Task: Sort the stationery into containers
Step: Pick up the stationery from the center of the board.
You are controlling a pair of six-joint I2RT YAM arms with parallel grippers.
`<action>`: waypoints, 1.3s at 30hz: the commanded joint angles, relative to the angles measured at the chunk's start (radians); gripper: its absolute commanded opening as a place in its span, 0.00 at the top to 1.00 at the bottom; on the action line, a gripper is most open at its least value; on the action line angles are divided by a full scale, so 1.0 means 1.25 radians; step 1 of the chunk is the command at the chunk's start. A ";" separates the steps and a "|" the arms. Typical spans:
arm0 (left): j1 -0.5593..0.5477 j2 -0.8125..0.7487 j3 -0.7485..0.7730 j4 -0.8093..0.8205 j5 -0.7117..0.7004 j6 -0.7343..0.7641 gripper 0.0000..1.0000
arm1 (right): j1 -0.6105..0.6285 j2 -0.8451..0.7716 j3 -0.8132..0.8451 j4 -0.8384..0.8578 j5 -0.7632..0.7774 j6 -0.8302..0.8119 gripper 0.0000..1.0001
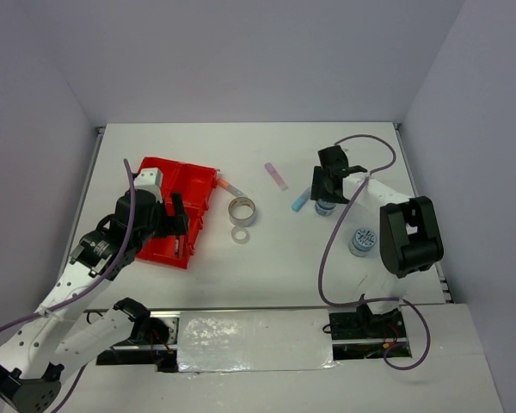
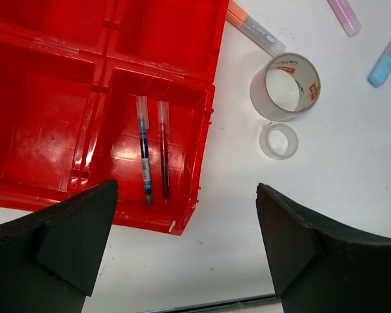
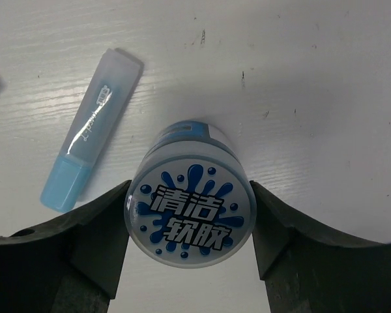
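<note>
**Left gripper** [image 2: 186,189]: jaws spread wide, nothing between them. It hangs over the near right corner of the red tray [image 2: 45,130].
- Between the fingers, just past the tips: the tray's near right compartment, holding a blue pen [image 2: 144,153] and a red pen [image 2: 163,150]. They lie side by side, lengthwise, nearer the finger on the left of the wrist view.
- Past the finger on the right of that view: a small clear ring [image 2: 264,140] flat on the table. Just beyond it, a larger tape ring [image 2: 306,81] lies flat.
- Farther out: an orange-capped grey marker [image 2: 257,29] beside the tray's far right corner, and a pink stick [image 2: 344,14].
- The three other compartments in view show only bare red floor.
- Arm: stretched forward from the near left base, wrist turned down over the tray's near edge.

**Right gripper** [image 3: 190,189]: both fingers pressed against the sides of a blue-white jar [image 3: 190,208], no gap showing. The jar stands upright on the table, printed top toward the camera.
- Outside the finger on the left of the wrist view: a light-blue stick [image 3: 91,130] lying flat and slanted, near the jar but not touching it.
- Well behind the jaws, near the arm's upright black link: a second blue-white jar [image 1: 361,242].
- Arm: elbow raised at the right, forearm angled toward the table's middle, wrist pointing down.
</note>
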 commanded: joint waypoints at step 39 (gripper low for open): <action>0.104 -0.130 -0.021 0.057 0.000 0.001 0.01 | 0.460 0.375 0.703 0.191 -0.176 -0.027 1.00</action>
